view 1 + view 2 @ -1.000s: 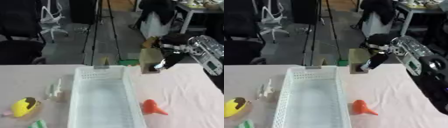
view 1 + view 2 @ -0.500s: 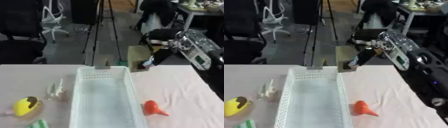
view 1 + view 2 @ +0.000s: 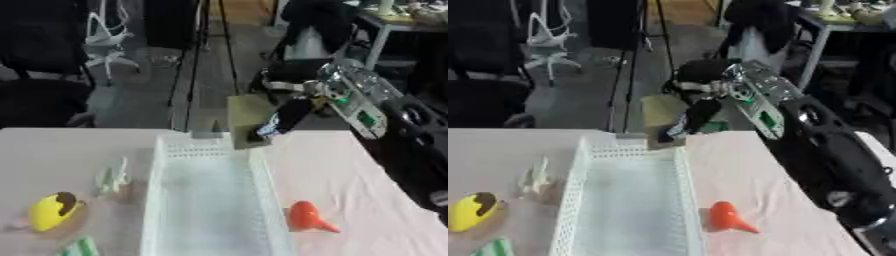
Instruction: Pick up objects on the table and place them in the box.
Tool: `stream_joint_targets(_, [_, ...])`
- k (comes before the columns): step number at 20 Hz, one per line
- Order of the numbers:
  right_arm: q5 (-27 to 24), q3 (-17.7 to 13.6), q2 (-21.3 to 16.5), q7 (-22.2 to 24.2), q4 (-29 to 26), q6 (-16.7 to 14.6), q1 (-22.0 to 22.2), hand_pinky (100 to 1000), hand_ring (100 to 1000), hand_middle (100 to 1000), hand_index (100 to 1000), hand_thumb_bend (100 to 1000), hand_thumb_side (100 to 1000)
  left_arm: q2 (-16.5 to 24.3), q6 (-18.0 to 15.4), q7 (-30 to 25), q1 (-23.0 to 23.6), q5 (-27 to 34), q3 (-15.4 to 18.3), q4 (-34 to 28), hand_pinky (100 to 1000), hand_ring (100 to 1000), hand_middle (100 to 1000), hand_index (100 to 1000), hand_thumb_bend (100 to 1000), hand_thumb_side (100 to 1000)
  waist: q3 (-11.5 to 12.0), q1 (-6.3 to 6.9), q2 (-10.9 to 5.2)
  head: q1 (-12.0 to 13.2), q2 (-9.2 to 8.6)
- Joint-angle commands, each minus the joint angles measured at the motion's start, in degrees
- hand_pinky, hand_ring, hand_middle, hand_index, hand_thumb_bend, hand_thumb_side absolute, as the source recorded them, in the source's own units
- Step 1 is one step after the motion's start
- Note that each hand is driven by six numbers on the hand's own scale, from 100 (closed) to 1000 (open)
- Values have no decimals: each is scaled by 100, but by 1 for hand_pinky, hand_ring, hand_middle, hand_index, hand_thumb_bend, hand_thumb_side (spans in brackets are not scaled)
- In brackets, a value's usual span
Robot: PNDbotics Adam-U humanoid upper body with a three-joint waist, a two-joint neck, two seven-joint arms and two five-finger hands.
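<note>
The right hand [image 3: 282, 118] grips a thick olive-tan square block [image 3: 248, 121], held upright over the far right corner of the white perforated plastic box [image 3: 213, 200], whose long axis runs below and toward the robot

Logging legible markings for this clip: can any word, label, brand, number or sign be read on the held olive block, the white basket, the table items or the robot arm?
None can be read.
Olive block in the right robot hand: plain face, no text visible.
White basket: no label visible.
Yellow toy, orange piece, pale figure: no lettering.
Right forearm: small green marks, too blurred to read.
</note>
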Motion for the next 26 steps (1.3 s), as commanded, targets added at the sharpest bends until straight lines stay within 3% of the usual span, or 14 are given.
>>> stream_joint_targets(1, [61, -14, 14, -5, 68, -49, -161, 936, 891, 349, 508, 365, 779, 67, -12, -19, -108, 18, -11, -101, 857, 954, 890, 907, 196, 1000, 27, 47, -71, -33, 40])
stream_joint_targets(8, [101, 33, 185, -87, 236, -127, -116, 937, 894, 351, 511, 371, 788, 32, -9, -17, -139, 30, -15, -101, 857, 954, 889, 906, 192, 1000, 84, 101, 6, -91, 31])
stream_joint_targets(10, [64, 37, 224, -127, 287, -147, -99, 938, 904, 393, 551, 389, 811, 22, -7, -18, -146, 33, -19, -101, 857, 954, 889, 906, 191, 1000, 92, 112, 24, -102, 33])
stream_joint_targets(11, [69, 44, 241, -147, 307, -161, -90, 944, 921, 471, 640, 425, 839, 16, -6, -19, -149, 34, -20, -101, 856, 954, 888, 906, 190, 1000, 99, 117, 34, -109, 30])
stream_joint_targets(14, [102, 52, 281, -199, 373, -208, -75, 945, 923, 483, 658, 434, 845, 2, -1, -19, -154, 35, -22, -101, 857, 954, 889, 906, 189, 1000, 117, 130, 54, -124, 24])
stream_joint_targets(15, [118, 52, 287, -216, 392, -221, -72, 948, 931, 520, 705, 444, 862, -1, 0, -19, -156, 35, -22, -101, 856, 954, 888, 905, 188, 1000, 124, 136, 64, -129, 25])
stream_joint_targets(24, [261, 12, 338, -366, 636, -327, -29, 953, 941, 560, 720, 467, 882, -36, 2, -24, -176, 40, -29, -101, 856, 953, 888, 905, 185, 1000, 161, 159, 129, -164, 14])
stream_joint_targets(26, [268, 8, 342, -372, 684, -345, -7, 956, 951, 690, 789, 516, 928, -43, 0, -22, -190, 42, -28, -101, 856, 953, 887, 905, 184, 1000, 177, 166, 154, -176, 9])
